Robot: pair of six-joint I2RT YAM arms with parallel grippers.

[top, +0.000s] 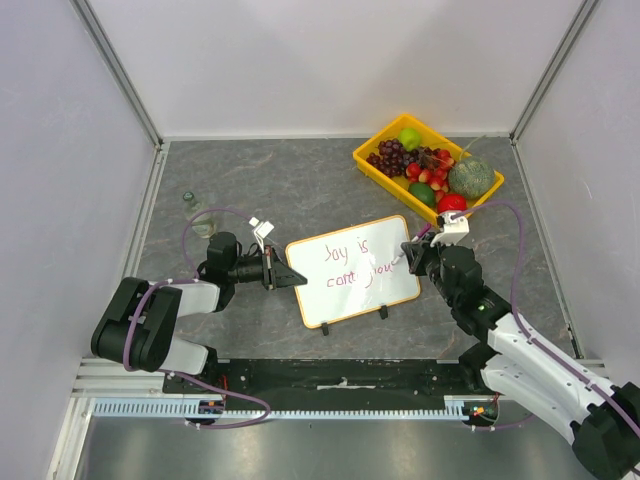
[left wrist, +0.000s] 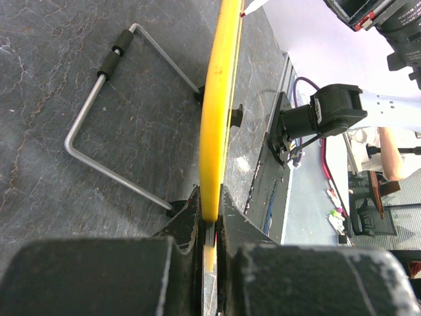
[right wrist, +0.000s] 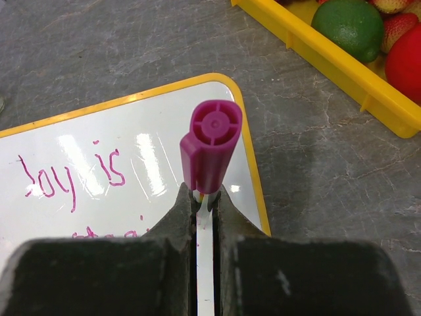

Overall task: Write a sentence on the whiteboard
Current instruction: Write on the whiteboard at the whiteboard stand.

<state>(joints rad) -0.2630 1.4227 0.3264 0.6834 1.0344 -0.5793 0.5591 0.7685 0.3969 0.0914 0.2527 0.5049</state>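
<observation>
**Last letters going onto the board**

The whiteboard (top: pixel 340 303) sits in the middle of the counter (top: pixel 250 190), propped on its wire stand (left wrist: pixel 105 118), close to the yellow fruit tray (top: pixel 390 184). The left end effector (top: pixel 293 278) is pinched tight on the board's left edge, steadying it. The right end effector (top: pixel 412 255) is clamped around a magenta marker (right wrist: pixel 210 148) at the board's right edge. The sentence (top: pixel 355 263) reads "Joy is" above what I take for "contagious"; its tail hides behind the arm. I'd judge the writing is at its final strokes. Next comes a clean lift of the tip, without smearing, while the board is held firm.
</observation>
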